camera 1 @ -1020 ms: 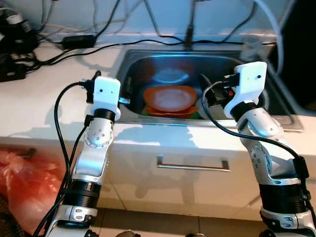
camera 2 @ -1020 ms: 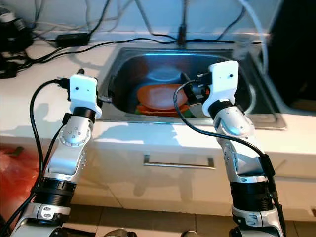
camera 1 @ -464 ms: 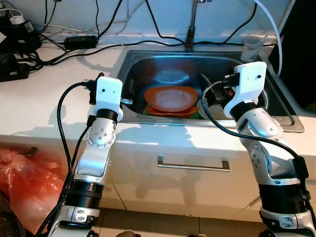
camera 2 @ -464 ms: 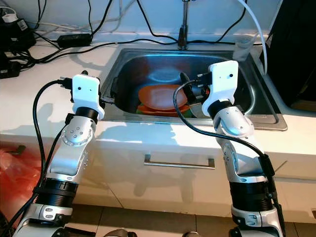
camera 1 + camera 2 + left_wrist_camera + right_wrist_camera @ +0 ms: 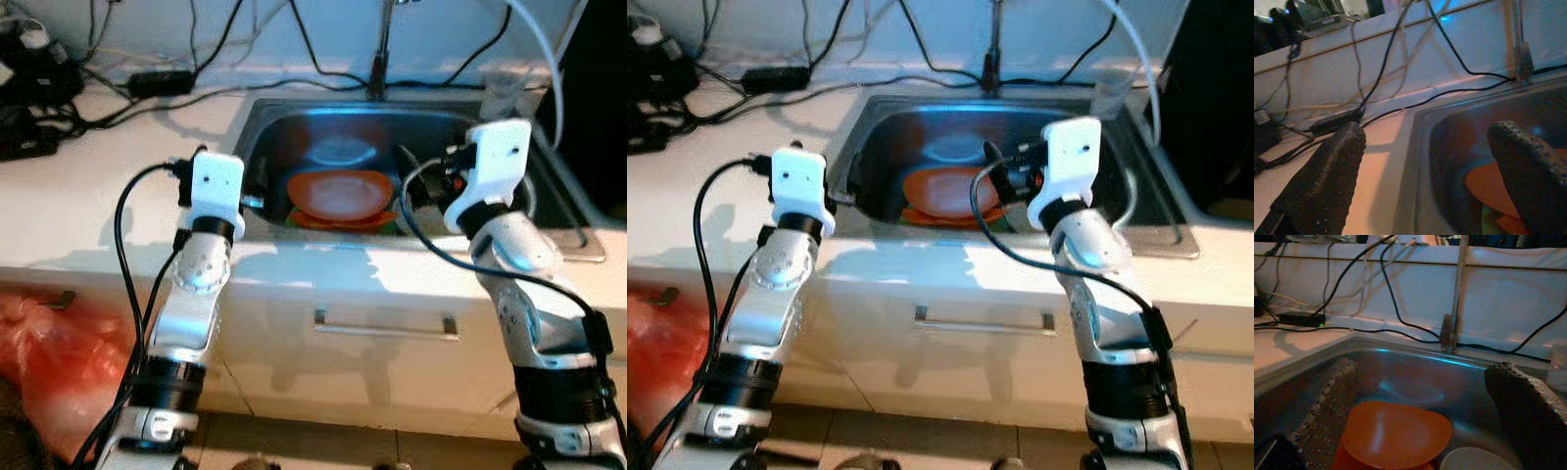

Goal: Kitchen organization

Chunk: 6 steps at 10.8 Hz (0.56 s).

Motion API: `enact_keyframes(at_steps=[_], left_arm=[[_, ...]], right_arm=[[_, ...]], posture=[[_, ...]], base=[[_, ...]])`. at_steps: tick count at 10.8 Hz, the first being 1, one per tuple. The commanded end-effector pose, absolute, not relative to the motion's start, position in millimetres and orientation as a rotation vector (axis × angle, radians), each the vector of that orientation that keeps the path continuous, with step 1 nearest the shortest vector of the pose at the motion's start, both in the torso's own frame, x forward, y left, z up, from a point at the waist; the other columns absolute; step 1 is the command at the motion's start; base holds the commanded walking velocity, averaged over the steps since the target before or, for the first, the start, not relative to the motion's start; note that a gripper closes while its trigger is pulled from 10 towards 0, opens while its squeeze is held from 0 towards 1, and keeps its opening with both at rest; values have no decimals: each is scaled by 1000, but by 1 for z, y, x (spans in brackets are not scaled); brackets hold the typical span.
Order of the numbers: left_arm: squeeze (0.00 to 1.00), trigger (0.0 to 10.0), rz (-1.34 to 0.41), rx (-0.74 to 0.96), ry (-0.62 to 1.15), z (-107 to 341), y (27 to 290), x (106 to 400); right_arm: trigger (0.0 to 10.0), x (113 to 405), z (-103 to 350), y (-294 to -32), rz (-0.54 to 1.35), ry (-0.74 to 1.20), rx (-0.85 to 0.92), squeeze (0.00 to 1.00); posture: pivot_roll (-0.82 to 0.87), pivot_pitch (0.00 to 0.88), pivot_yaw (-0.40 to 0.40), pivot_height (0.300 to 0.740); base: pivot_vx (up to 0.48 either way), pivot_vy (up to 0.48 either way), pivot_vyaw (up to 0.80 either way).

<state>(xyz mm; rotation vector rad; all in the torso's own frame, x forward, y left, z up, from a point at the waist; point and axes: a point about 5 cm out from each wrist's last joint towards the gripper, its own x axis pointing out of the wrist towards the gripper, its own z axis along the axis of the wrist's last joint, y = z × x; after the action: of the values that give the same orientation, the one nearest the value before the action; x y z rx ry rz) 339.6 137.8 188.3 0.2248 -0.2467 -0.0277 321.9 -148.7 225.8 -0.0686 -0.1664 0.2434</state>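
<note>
Here the left end effector point(image 5: 1425, 171) hovers at the steel sink's point(image 5: 257, 127) left rim, fingers wide apart and empty. The stacked orange plastic plates point(image 5: 339, 193) lie inside the basin. The right end effector point(image 5: 1420, 416) gapes empty above them; descending carelessly could strike the rim.

Green item point(image 5: 292, 221) under orange plates point(image 5: 339, 194) mostly hidden; pale dish point(image 5: 1476, 461) cut off by frame edge.
</note>
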Motion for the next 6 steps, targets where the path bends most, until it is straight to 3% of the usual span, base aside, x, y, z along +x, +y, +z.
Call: enact_keyframes(at_steps=[1, 4, 6], left_arm=[[0, 10000, -21, 219, -224, 187, 141, 341], [0, 10000, -21, 228, -221, 187, 141, 342], [0, 10000, -23, 247, -217, 186, 142, 342]], right_arm=[[10000, 320, 227, -148, 246, -173, -59, 0], [10000, 320, 227, -148, 246, -173, -57, 0], [10000, 320, 227, -148, 244, -174, -55, 0]], posture=[[-4, 0, 75, 740], [-5, 0, 76, 740], [-5, 1, 79, 740]], base=[[-322, 0, 0], [-456, 0, 0], [0, 0, 0]])
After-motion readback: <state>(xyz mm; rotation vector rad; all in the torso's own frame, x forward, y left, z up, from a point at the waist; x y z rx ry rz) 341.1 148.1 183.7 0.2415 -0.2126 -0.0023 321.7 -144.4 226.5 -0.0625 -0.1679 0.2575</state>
